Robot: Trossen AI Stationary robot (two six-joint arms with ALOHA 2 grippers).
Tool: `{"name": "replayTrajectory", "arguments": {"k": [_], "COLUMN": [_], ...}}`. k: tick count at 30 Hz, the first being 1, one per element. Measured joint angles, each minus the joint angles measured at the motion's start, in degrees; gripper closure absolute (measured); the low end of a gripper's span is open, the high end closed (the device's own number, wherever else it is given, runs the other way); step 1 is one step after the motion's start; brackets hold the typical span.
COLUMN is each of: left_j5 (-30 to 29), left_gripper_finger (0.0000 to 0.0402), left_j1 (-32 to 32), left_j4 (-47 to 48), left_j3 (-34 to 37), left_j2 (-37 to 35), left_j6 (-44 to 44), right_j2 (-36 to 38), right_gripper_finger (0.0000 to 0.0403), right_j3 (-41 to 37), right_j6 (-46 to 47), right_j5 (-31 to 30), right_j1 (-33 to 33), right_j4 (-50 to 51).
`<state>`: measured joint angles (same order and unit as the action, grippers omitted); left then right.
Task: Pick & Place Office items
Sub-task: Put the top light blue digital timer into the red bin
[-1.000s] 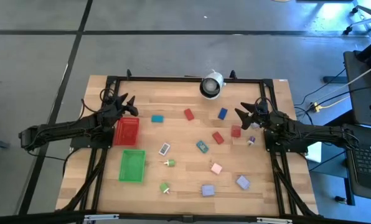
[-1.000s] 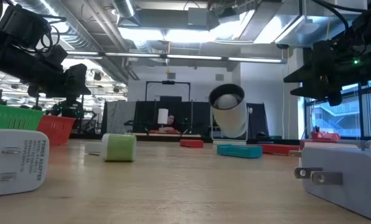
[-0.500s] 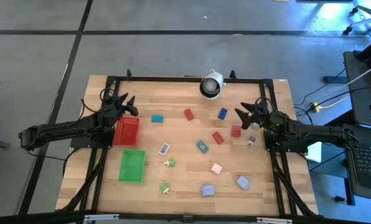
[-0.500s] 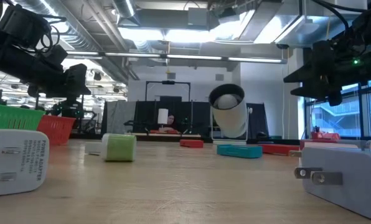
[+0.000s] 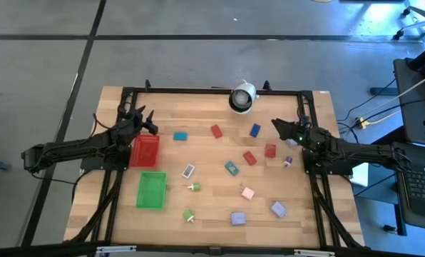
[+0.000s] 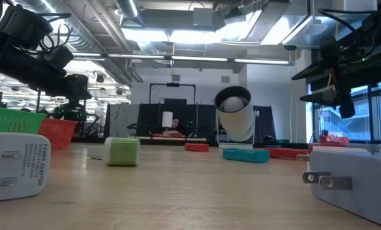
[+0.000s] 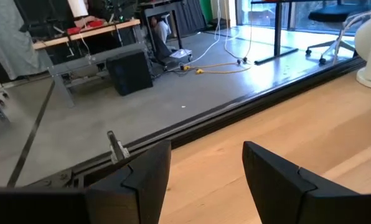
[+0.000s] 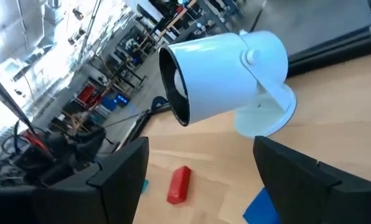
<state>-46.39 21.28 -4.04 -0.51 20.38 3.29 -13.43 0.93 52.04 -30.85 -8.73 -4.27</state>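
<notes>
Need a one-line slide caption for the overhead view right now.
Both end effectors, left and right, hover open over the table, small office items scattered between them, red tray and green tray empty.

**Even overhead light, backlit low view**

Ceiling strip lights glare at twelve o'clock in the low view, silhouetting both arms. Nearest items are fairly sharp. From above, the surface is evenly lit, shadows soft. The right wrist view is overexposed only at upper left.

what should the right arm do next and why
Probably lower the right gripper toward the red block just below it. Its fingers stand open and empty above the table, and that block looks like the nearest loose piece.
</notes>
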Motion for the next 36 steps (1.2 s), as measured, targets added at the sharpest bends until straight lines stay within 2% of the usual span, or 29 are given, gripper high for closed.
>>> {"name": "replayTrajectory", "arguments": {"k": [6, 16, 21, 25, 31, 36], "left_j5": [0.13, 4.62, 5.39, 3.99, 10.91, 10.68], "left_gripper_finger": [0.0205, 0.0206, 0.0205, 0.0205, 0.0205, 0.0205], "left_j1": [-0.01, -0.02, 0.0, 0.0, -0.02, -0.01], "left_j4": [-0.5, -3.84, -8.01, -9.67, -12.81, -12.7], "left_j3": [0.02, 0.02, 0.0, 0.01, 0.0, 0.02], "left_j2": [0.0, 0.02, 0.02, 0.02, 0.02, 0.01], "left_j6": [8.46, 33.43, 42.04, 42.77, 45.1, 48.43], "right_j2": [0.0, 0.0, 0.0, 0.0, 0.0, 0.0], "right_gripper_finger": [0.011, 0.011, 0.011, 0.011, 0.0111, 0.0111], "right_j3": [0.0, 0.0, 0.0, 0.0, 0.0, 0.0], "right_j6": [-5.81, -6.41, -6.45, -6.45, -6.45, -6.46], "right_j5": [-5.44, -5.79, -5.79, -5.79, -5.79, -5.79], "right_j1": [-0.11, -0.11, -0.11, -0.11, -0.11, -0.11], "right_j4": [0.0, 0.0, 0.0, 0.0, 0.02, 0.02]}}
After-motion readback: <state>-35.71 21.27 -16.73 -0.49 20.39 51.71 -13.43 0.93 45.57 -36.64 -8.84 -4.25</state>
